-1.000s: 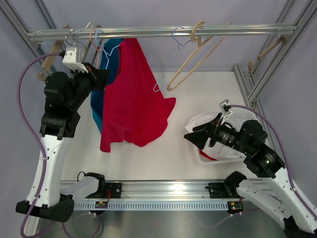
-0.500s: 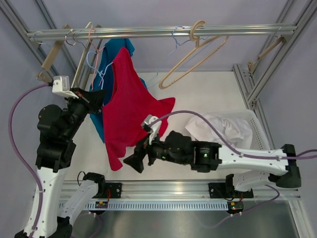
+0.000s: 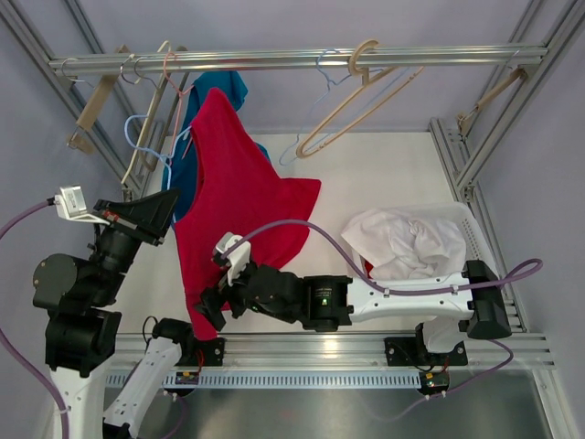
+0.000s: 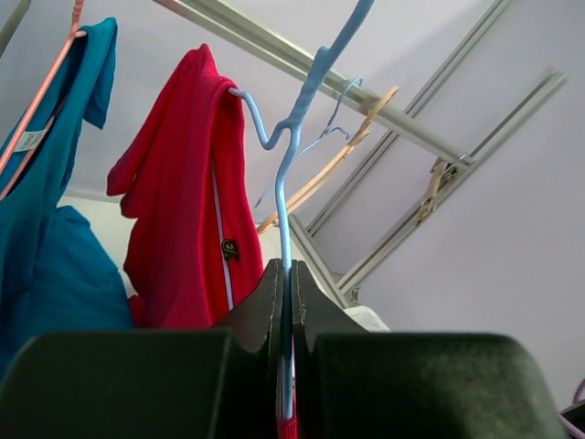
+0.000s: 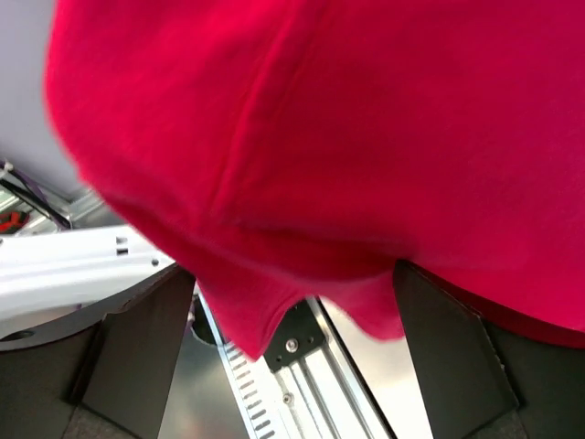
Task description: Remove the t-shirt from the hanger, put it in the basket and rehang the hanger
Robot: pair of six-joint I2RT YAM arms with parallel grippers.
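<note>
Mostly limp red t-shirt (image 3: 228,201), thin blue hanger (image 4: 280,206)

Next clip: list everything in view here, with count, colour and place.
red t-shirt: one, red, draped on the light blue hanger, centre-left
light blue hanger: one, light blue, in the left gripper
teal t-shirt: one, teal, behind the red one
other hangers: several, wooden, pink and blue, on the rail
rail: one, silver, across the back
white clothes: one pile, white, right side
left gripper: shut on the hanger
right gripper: open, red hem between its fingers
</note>
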